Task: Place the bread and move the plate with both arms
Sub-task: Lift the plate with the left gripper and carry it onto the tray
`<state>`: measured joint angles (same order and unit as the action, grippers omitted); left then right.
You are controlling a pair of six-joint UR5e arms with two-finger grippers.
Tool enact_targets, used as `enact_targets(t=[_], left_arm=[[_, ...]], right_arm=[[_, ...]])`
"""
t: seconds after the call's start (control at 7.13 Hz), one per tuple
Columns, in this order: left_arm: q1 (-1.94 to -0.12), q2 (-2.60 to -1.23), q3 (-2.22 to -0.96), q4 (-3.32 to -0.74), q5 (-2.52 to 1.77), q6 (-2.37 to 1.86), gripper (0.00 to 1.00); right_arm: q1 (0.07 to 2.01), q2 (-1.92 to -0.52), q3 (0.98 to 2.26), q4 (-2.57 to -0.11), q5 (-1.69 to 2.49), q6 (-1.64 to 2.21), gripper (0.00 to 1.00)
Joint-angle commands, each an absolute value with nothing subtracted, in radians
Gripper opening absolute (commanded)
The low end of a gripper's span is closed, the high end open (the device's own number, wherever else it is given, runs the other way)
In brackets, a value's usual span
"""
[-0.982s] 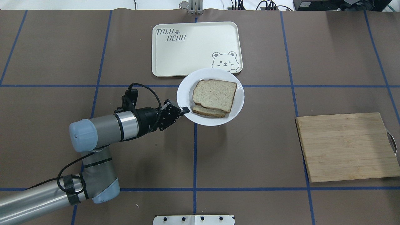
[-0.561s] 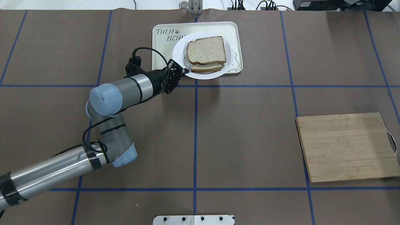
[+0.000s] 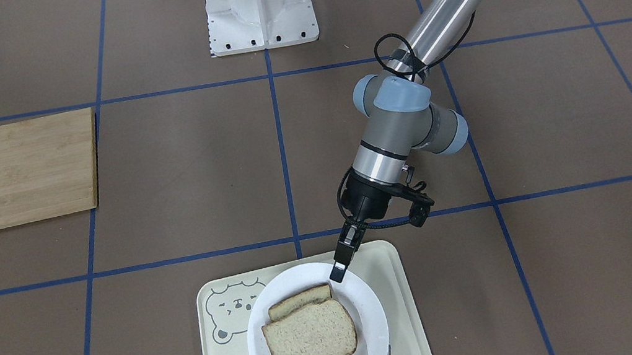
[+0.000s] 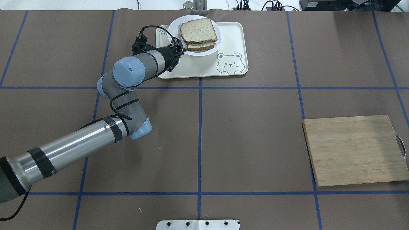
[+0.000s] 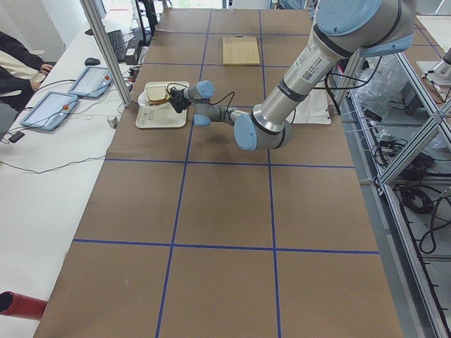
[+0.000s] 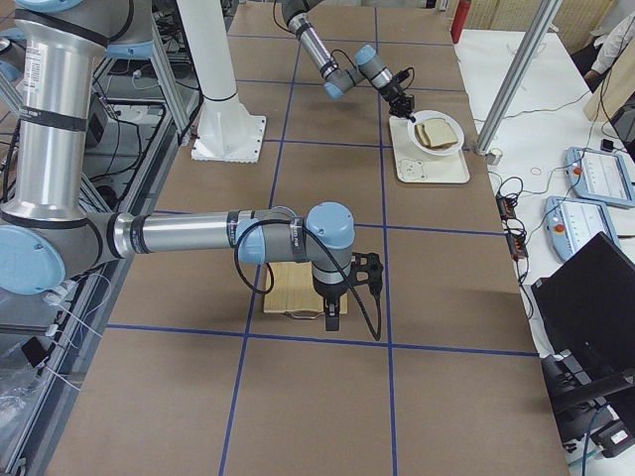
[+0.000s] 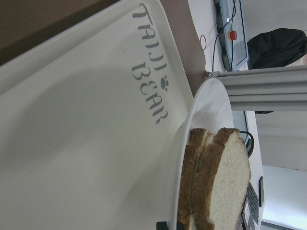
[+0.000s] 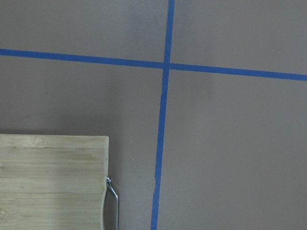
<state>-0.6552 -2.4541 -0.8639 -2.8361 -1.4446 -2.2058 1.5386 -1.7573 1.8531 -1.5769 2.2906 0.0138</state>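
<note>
Plate-move step: left hand (image 4: pixel 180 51) is clamped on the plate (image 4: pixel 175 29) rim, with the bread (image 4: pixel 198 30) stacked on it, over the lettered end of the tray (image 4: pixel 230 35). Next, probably: keep it level, lower it flat, then release. Right hand (image 6: pixel 332 315) is by the board (image 6: pixel 288 293); can't tell its opening.

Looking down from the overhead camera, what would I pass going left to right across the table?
The left arm → its claw → plate carrying the bread → bear drawing → wooden cutting board.
</note>
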Motion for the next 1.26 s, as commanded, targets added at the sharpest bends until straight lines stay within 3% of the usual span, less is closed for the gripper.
enact_targets(t=[0.0, 0.14, 0.28, 0.56, 1.12], left_arm=[[-0.644, -2.487, -0.825, -2.826, -1.44, -2.171, 0.0], [-0.634, -2.487, -0.834, -2.826, -1.437, -2.125, 0.58], [-0.621, -2.462, -0.872, -2.821, -1.434, -2.085, 0.98], [-0.62, -2.313, -1.115, -2.742, -1.471, -1.889, 0.98], [-0.722, -2.101, -1.596, -2.253, -1.76, -1.374, 0.98]], right_arm=[[1.539, -1.756, 1.855, -1.577, 2.292, 0.014, 1.0], [1.539, -1.758, 1.855, -1.577, 2.292, 0.014, 1.0], [1.539, -1.756, 1.855, -1.577, 2.292, 0.015, 1.0], [1.539, -1.756, 1.855, -1.577, 2.29, 0.015, 1.0], [1.539, -1.756, 1.85, -1.577, 2.286, 0.015, 1.0]])
